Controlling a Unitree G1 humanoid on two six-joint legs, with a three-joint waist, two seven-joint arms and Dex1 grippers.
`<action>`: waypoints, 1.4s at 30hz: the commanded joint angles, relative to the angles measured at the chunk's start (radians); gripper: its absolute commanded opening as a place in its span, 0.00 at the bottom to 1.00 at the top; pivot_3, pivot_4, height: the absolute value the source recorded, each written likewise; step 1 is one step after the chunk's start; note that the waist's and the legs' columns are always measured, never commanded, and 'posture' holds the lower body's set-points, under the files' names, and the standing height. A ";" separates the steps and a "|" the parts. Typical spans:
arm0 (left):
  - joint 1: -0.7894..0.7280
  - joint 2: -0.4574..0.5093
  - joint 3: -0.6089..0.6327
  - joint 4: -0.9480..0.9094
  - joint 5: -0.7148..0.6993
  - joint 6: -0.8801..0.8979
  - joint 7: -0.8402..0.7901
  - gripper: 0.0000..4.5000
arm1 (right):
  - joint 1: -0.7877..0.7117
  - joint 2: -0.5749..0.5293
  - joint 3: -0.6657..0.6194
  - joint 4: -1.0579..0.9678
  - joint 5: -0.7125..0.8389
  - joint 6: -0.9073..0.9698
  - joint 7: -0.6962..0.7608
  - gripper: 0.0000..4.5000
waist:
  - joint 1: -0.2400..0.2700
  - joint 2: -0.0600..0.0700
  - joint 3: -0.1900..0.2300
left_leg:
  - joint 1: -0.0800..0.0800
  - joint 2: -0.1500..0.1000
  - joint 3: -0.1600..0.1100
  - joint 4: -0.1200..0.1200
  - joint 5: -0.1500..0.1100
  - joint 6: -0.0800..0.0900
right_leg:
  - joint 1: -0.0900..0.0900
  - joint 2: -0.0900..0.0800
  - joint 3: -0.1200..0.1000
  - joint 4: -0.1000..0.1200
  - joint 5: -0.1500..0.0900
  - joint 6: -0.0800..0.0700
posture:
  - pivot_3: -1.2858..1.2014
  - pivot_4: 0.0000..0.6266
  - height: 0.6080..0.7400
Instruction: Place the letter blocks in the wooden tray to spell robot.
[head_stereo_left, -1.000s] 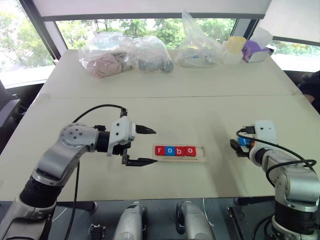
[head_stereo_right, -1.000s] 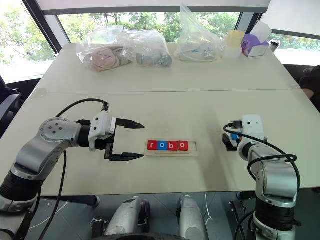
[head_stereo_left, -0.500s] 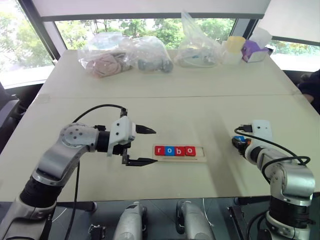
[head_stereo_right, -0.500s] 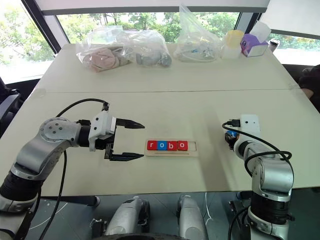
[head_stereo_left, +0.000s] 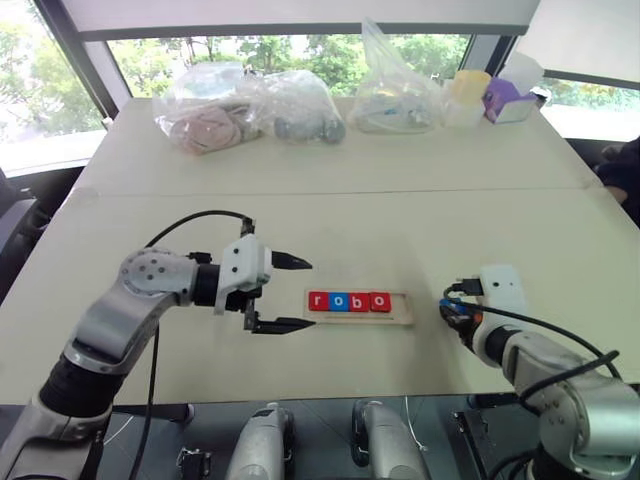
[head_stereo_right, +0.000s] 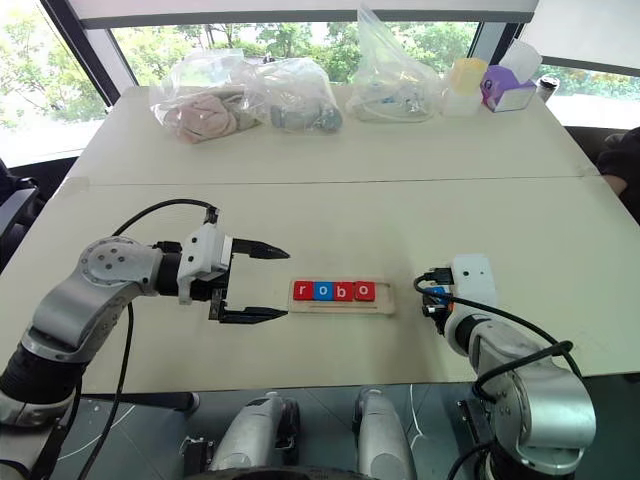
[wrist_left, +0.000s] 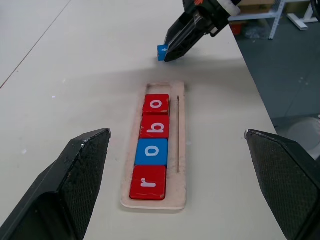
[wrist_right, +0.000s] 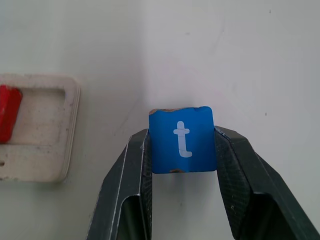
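- Holding the blue t block (wrist_right: 182, 139) pinched by its side edges, our right gripper (wrist_right: 182, 150) sits just beside the wooden tray's (wrist_left: 181, 150) empty end slot.
- Left gripper (head_stereo_left: 285, 293) hangs spread wide, nothing in it.
- Risk — catching the raised rim and tipping t out, or bumping r, o, b, o (wrist_left: 152, 146).
- Edges look slightly chipped, we think — hard to tell.

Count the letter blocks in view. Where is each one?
5: four blocks, r, o, b, o, in the wooden tray; blue t gripped by the right end effector.
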 joint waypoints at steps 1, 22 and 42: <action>0.000 -0.004 0.007 -0.026 -0.004 -0.023 0.000 1.00 | 0.023 0.021 0.009 -0.047 -0.008 0.007 -0.017 0.26 | 0.000 0.000 0.000 | 0.000 0.000 0.000 0.000 0.000 0.000 | 0.000 0.000 0.000 0.000 0.000 0.000 | 0.52 0.24 1.00; -0.021 -0.023 -0.006 0.003 0.006 -0.041 -0.005 1.00 | 0.161 -0.788 -0.027 0.291 0.125 -0.750 0.734 0.98 | 0.005 -0.002 0.002 | -0.001 -0.002 0.000 0.000 0.000 0.001 | 0.001 -0.001 -0.001 -0.002 -0.003 0.004 | 0.52 0.24 1.00; -0.020 -0.023 -0.002 0.003 0.020 -0.044 0.010 1.00 | -0.053 -0.795 0.256 0.859 0.013 -1.359 1.043 0.98 | 0.006 -0.002 0.002 | 0.000 -0.003 0.000 0.001 0.000 0.001 | 0.002 0.000 0.000 0.000 0.000 0.000 | 0.52 0.24 1.00</action>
